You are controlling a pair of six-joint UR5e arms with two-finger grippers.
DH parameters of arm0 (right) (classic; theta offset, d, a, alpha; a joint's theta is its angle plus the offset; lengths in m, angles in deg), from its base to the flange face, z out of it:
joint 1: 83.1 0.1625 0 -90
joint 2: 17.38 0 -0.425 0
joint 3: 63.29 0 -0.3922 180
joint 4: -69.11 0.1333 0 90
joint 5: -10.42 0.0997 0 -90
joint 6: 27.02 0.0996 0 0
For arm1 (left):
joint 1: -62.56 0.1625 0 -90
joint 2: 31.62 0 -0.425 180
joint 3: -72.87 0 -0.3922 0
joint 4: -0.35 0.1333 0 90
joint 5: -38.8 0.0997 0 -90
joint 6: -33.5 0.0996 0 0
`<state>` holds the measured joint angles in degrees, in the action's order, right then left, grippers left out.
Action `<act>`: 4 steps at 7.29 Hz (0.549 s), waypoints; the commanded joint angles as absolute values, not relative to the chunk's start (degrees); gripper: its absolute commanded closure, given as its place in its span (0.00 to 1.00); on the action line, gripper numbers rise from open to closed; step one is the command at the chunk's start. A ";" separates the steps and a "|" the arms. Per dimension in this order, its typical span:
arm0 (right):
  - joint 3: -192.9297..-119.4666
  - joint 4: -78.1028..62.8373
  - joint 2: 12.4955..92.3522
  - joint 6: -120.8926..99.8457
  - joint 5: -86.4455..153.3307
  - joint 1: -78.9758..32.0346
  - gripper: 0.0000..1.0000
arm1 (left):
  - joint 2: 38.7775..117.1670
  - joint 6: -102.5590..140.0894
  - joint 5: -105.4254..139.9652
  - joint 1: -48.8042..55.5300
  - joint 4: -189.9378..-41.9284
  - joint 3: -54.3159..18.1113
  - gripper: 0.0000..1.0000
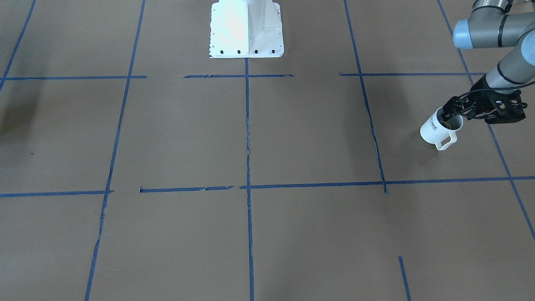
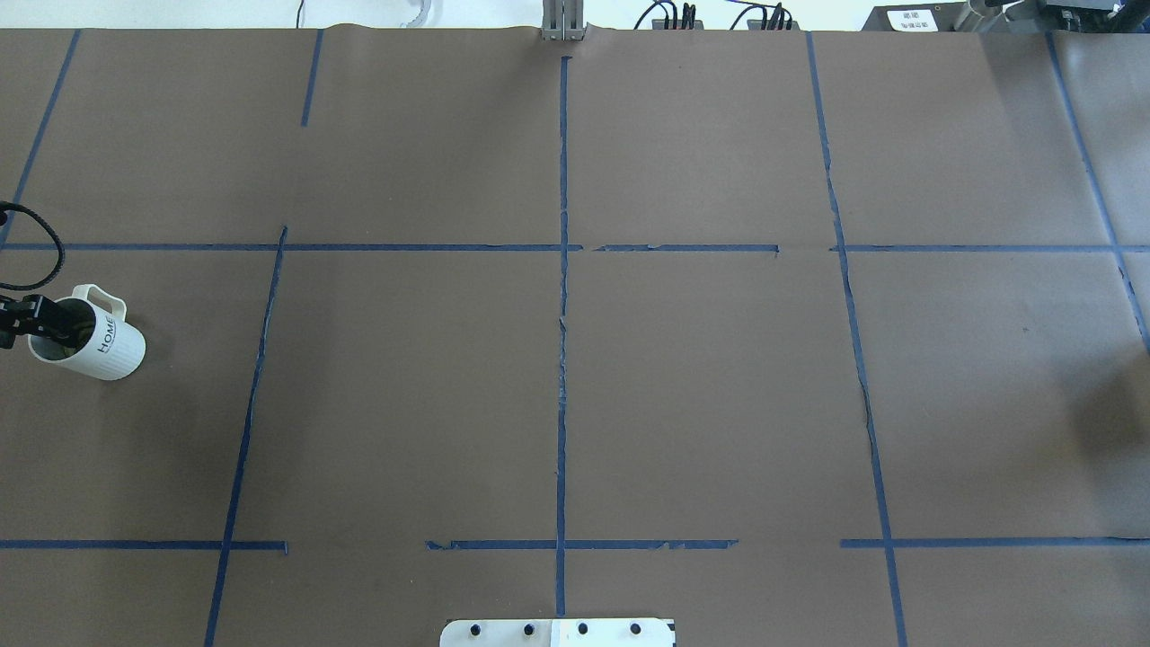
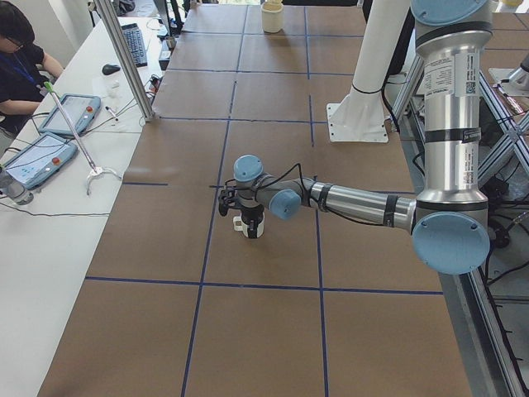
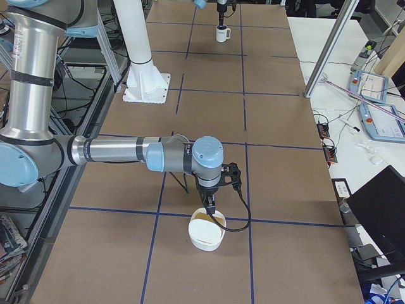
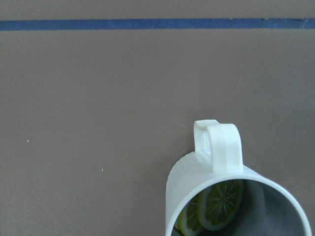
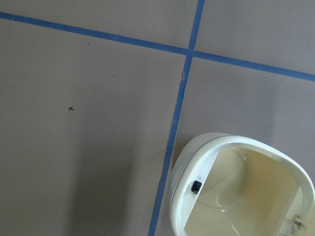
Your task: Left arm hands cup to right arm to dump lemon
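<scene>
Layout for the hand-over, read from the robot's left to its right. Far left: a small white ceramic mug lettered "HOME", the cup (image 2: 99,349), stands upright near the end of the brown paper-covered table crossed by blue tape lines (image 2: 557,404). The black two-finger left gripper (image 2: 45,325) meets it from the outboard side, with one finger dipping into the grey mouth. Whether the jaws are pressed onto the wall cannot be told. Inside, as the left wrist view shows, yellow-green slices, the lemon (image 5: 216,204), lie on the side of the squarish loop handle (image 2: 101,296). That handle points away from the robot's base. The lettered flank faces the table's centre, so the side turned toward the other arm is free of fingers. Far right: the black right gripper (image 4: 212,201) hangs point-down just above a cream rounded plastic bowl (image 4: 207,234) at the opposite end. It appears only in the side view, so its opening cannot be judged. Governing relation: the cup and the right gripper are well apart along the table's long axis, and the left arm is much the nearer. The carry toward centre therefore probably falls to the left arm, mouth kept up so the slices do not spill.
</scene>
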<state>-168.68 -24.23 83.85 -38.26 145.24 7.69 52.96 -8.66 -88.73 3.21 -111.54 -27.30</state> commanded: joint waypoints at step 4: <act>-168.67 -24.23 83.78 -38.19 145.16 7.69 0.00 | 52.32 -8.96 -88.64 2.97 -111.54 -28.20 0.92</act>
